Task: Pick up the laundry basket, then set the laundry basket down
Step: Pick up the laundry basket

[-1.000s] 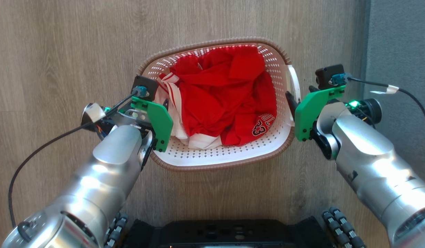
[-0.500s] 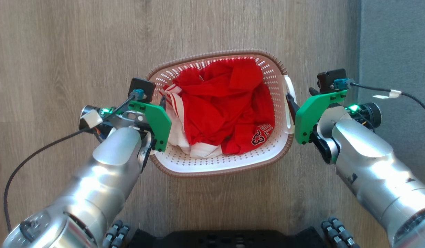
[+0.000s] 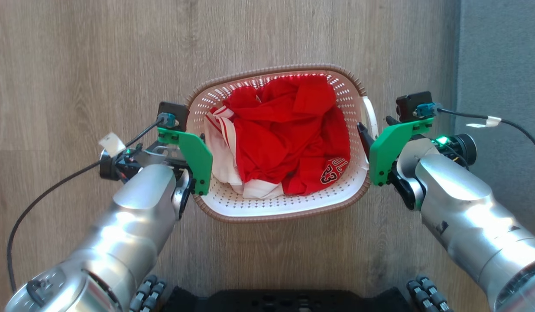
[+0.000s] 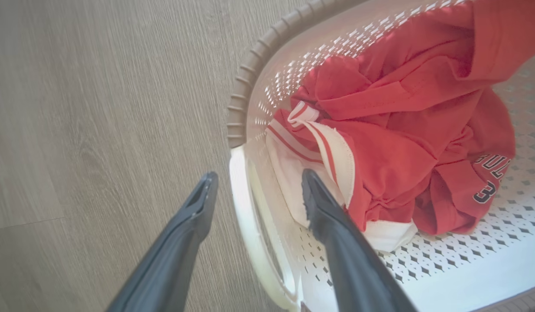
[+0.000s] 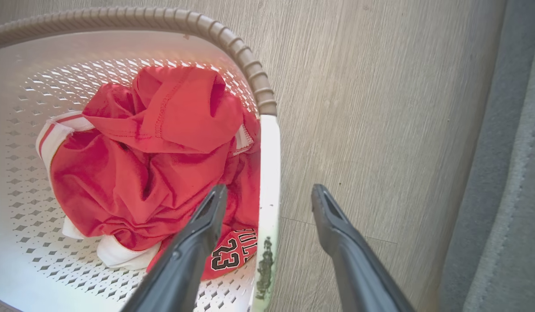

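The laundry basket [image 3: 276, 215], white and perforated with a brown braided rim, sits on the wooden floor in the middle of the head view, holding red and white clothes [image 3: 289, 134]. My left gripper [image 3: 199, 139] is open at its left side. In the left wrist view the left gripper [image 4: 258, 177] straddles the white handle [image 4: 245, 216], one finger outside and one inside. My right gripper [image 3: 371, 132] is open at the right side. In the right wrist view the right gripper [image 5: 269, 190] straddles the other handle [image 5: 269, 147] without touching it.
A grey rug [image 3: 501, 65] runs along the right, close behind my right forearm. My black base [image 3: 284, 301] lies at the bottom edge. Loose cables trail from both wrists. Bare wooden floor [image 3: 76, 65] spreads to the left and beyond the basket.
The whole picture has shifted, so the camera moved. My left gripper has barely moved at the basket's left handle. Both grippers stay open.
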Available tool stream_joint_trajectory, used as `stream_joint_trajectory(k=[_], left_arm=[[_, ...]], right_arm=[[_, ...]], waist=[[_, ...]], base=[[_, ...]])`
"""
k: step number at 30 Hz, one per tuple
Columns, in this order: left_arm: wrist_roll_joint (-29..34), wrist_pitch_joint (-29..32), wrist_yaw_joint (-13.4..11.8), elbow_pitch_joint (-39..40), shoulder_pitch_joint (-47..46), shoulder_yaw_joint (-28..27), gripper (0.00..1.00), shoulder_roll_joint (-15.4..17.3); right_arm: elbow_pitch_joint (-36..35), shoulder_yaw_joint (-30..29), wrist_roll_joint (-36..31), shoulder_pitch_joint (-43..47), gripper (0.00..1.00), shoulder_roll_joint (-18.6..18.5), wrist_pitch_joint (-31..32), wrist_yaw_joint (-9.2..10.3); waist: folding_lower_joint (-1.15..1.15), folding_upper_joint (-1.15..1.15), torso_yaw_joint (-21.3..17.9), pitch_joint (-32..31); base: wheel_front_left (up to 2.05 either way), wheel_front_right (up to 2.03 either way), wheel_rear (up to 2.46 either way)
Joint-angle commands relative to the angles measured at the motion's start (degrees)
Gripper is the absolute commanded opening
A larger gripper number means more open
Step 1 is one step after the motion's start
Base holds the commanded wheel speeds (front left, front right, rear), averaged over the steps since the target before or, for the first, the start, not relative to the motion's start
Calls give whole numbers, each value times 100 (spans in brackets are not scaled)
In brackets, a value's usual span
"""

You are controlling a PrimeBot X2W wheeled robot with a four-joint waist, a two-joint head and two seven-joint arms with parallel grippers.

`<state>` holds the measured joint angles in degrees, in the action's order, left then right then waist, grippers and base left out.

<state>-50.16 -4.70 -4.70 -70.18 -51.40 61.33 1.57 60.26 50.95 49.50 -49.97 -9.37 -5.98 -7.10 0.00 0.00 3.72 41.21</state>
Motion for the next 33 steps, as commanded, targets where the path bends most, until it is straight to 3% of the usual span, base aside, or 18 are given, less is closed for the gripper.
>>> stream_joint_trajectory(k=[1, 10, 24, 33], left_arm=[[-67, 44, -12, 65, 139, -16, 100, 131], [-401, 437, -103, 146, 131, 165, 100, 131], [-591, 581, -66, 198, -186, 626, 100, 131], [-764, 741, -172, 411, -361, 852, 100, 131]], right_arm=[[-25, 98, 54, 305, 100, 44, -55, -39], [175, 245, 104, 118, 100, 84, -60, -39], [540, 414, 117, -186, 100, 229, -52, -39], [765, 439, 159, -436, 100, 269, -46, -39]], waist=[[0, 0, 7, 37], [0, 0, 31, 268], [0, 0, 57, 676], [0, 0, 188, 929]], base=[[0, 0, 0], [0, 0, 0], [0, 0, 0], [0, 0, 0]])
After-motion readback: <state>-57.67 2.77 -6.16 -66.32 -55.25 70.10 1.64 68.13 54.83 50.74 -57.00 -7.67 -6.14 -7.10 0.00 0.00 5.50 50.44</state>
